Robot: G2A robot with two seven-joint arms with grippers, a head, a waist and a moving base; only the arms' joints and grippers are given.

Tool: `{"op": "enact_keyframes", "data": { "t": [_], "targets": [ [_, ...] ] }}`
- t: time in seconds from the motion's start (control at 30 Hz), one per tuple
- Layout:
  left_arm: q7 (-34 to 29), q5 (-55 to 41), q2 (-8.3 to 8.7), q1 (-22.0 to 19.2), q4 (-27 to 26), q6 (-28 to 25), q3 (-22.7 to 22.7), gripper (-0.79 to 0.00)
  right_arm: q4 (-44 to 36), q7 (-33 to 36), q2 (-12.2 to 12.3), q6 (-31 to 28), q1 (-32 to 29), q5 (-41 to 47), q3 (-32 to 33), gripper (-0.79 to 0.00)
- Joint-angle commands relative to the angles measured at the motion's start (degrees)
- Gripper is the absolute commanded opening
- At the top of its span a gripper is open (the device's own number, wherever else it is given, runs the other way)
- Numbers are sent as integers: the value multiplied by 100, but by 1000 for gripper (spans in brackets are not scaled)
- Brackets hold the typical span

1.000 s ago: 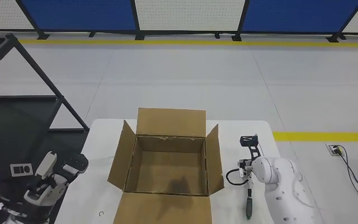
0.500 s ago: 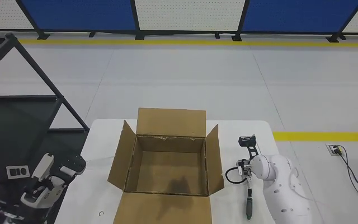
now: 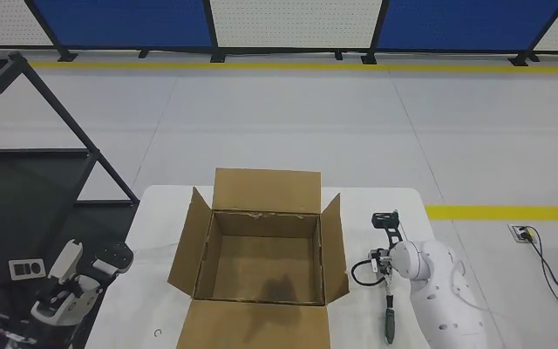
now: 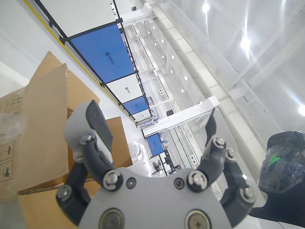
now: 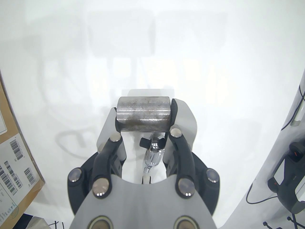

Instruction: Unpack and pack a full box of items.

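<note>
Right, the cardboard box sits in the middle of the white worktop, all four flaps folded out and its brown floor showing from above. Over on the right side, the right tool is pinching a short metal cylinder across its two ends, one finger pad on each flat face. The cylinder lies crosswise, low over the worktop; whether it touches, I can't tell. Just behind it, between the fingers, a shiny chrome shaft runs back under the tool. From the top, a dark handle shows just beside the right arm, near the worktop's front edge and to the right of the box's right flap.

Now the left side: the left tool is spread wide with nothing between its ribbed pads. It points up toward the ceiling lights, out past the worktop's left edge, and the box's outer wall stands close alongside.
</note>
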Motion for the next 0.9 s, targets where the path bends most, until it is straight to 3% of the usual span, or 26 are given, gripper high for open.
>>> {"op": "enact_keyframes", "data": {
  "t": [0.0,0.1,0.53,0.57,0.63,0.87],
  "targets": [
    [3,2,0,1,-4,-11,-1,0,-19,5,8,3,-1,9,-3,-499],
    [-1,-13,0,1,0,-20,1,0,-39,13,18,7,-9,19,-14,-453],
    [-11,-21,3,-3,5,-32,-10,0,-15,30,54,46,-7,72,-72,-409],
    [-13,-29,3,-3,6,-36,-7,0,-14,31,58,41,-4,73,-77,-397],
    [-16,-35,3,-2,7,-40,-7,0,-15,26,64,49,-3,70,-85,-280],
    [-6,-46,1,20,6,-53,-18,0,-70,32,83,78,-5,92,-110,-249]
  ]
}}
